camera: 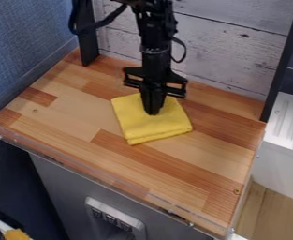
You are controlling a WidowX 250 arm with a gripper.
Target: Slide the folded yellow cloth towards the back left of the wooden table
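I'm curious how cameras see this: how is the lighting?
In the camera view, soft light across the wooden counter, small glints along its clear front strip, the white unit at right brightest, deep darkness at lower left.

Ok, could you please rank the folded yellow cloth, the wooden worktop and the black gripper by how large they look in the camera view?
1. Wooden worktop, by far the largest
2. Folded yellow cloth, partly hidden by the gripper
3. Black gripper, the smallest

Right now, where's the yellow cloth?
Camera view, near the centre: the yellow cloth lies folded on the wooden worktop, under the gripper, in front of the whitewashed plank wall.
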